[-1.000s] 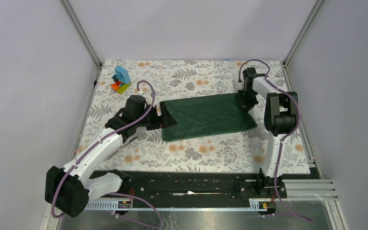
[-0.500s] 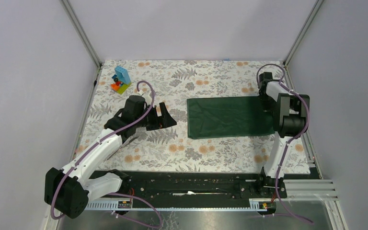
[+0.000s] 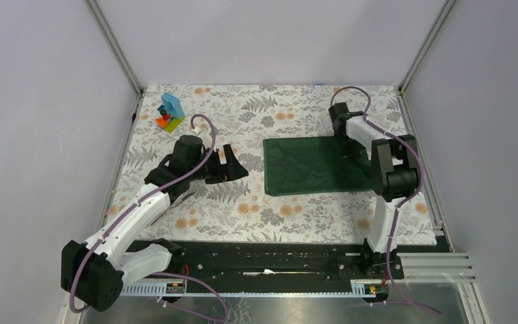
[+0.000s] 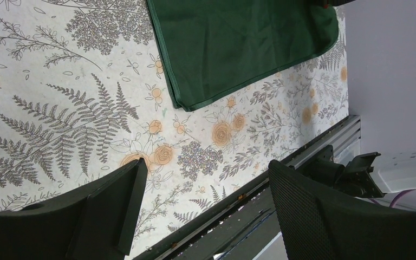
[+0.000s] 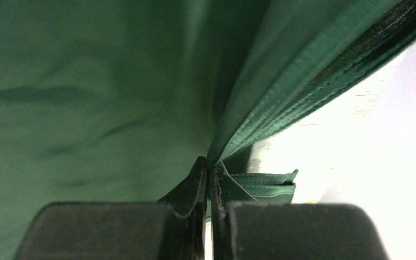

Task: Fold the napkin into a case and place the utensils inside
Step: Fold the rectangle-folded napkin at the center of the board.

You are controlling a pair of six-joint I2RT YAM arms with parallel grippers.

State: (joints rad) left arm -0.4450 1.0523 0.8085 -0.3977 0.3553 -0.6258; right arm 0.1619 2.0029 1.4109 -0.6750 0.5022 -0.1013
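From above: seeing the napkin (image 3: 313,165) lying folded on the flowered tablecloth (image 3: 270,209), right of centre. Left wrist: hovering well apart from it, left gripper (image 4: 206,200) spread wide, holding nothing. Right wrist: clamping the right gripper (image 5: 208,179) tight on the napkin's hem.

The napkin (image 5: 86,97) fills most of the right wrist view, blurred, cut off at top and left; the left wrist view's upper edge crops it too
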